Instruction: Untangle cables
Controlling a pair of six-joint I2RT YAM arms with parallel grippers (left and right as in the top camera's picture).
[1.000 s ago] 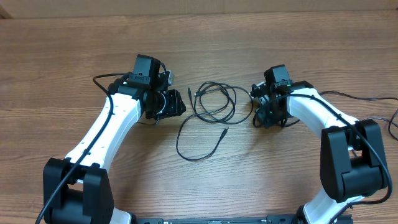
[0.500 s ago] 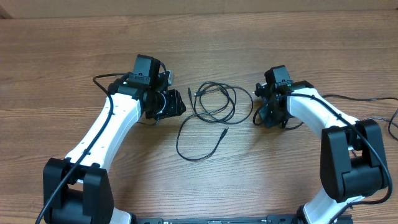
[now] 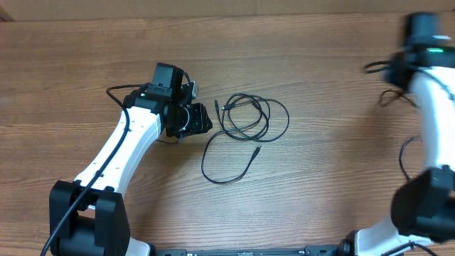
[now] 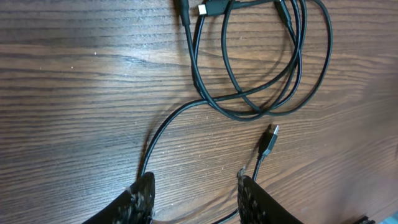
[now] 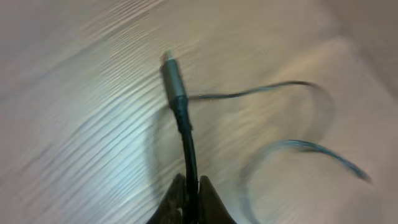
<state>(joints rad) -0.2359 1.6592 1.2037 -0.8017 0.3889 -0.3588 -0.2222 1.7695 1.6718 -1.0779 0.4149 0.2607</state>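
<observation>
Overhead: cables [image 3: 245, 117] lie just right of half-open, empty left gripper [image 4: 196, 194]; right gripper [image 5: 191, 190], well apart, clamps a cable [image 5: 185, 140].

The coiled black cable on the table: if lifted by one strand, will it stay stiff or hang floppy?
Probably floppy: the coiled cable lies in loose curved loops. Likely light, being so thin. Its loops overlap, so lifting one strand may drag the others.

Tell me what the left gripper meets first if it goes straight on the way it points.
Likely bare table ahead of the left gripper, between a cable strand and a loose plug; beyond that, the looped cables. Depth is hard to judge.
</observation>
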